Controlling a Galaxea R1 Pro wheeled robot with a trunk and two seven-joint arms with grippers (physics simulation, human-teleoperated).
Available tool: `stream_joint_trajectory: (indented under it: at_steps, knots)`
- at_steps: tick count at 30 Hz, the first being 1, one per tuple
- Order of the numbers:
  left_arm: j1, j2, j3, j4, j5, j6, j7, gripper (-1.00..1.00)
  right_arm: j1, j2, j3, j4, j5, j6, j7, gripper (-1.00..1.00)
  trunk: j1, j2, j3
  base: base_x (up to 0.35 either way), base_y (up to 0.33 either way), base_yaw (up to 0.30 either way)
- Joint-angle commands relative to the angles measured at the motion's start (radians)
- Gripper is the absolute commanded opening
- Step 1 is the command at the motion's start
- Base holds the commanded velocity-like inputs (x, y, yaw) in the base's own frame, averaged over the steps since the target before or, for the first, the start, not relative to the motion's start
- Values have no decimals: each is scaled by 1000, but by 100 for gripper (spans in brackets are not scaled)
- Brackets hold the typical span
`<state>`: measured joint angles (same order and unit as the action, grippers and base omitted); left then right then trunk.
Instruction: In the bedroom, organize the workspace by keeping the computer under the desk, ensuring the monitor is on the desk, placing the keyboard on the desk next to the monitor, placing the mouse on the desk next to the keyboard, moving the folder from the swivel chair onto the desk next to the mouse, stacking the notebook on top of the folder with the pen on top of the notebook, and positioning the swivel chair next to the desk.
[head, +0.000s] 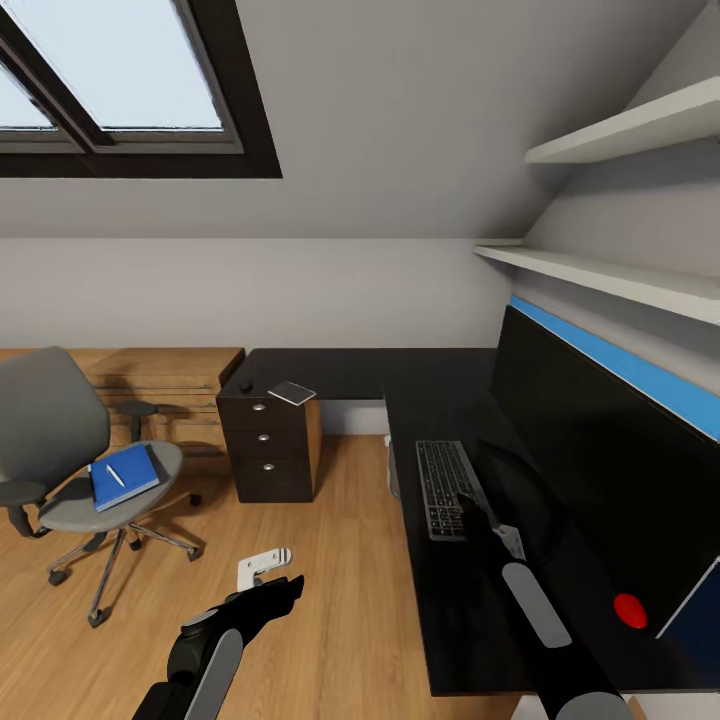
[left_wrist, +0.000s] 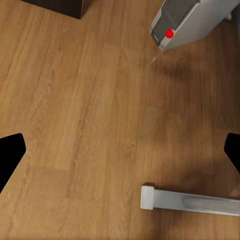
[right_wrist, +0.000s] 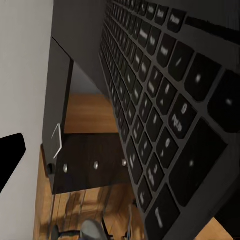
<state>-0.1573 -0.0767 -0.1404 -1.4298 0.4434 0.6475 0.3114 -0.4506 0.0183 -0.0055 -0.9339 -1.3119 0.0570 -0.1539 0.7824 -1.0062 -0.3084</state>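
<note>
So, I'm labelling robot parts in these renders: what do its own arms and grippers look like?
Both arms are glossy black with rounded light-grey panels along the forearm. The left arm ends in a black gripper with tapered fingers; in the left wrist view the fingertips are plain black wedges. The right arm carries a similar black gripper above the keyboard. No cables or markings visible.

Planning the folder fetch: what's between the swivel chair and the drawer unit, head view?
Bare wood floor only in the head view, between the swivel chair holding the folder and the drawer unit; nothing stands in that gap.
</note>
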Motion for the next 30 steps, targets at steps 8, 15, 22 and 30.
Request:
stream_joint_trajectory:
  at_steps: [8, 15, 22, 30]
  knots:
    - [-1, 0, -1, -1, 11, 3, 11, 100, 0, 0, -1, -2, -6, 3, -6, 100, 0, -1, -1, 0, -59, 0]
    - [-1, 0, -1, 0, 11, 3, 11, 100, 0, 0, -1, -2, -6, 3, -6, 100, 0, -1, -1, -16, -2, 0]
    - [-1, 0, -1, 0, 11, 3, 10, 100, 0, 0, -1, -2, -6, 3, -6, 100, 0, -1, -1, -298, 0, 0]
    - [-1, 0, -1, 0, 11, 4, 9, 100, 0, 0, -1, -2, -6, 3, -6, 100, 0, -1, -1, -333, 0, 0]
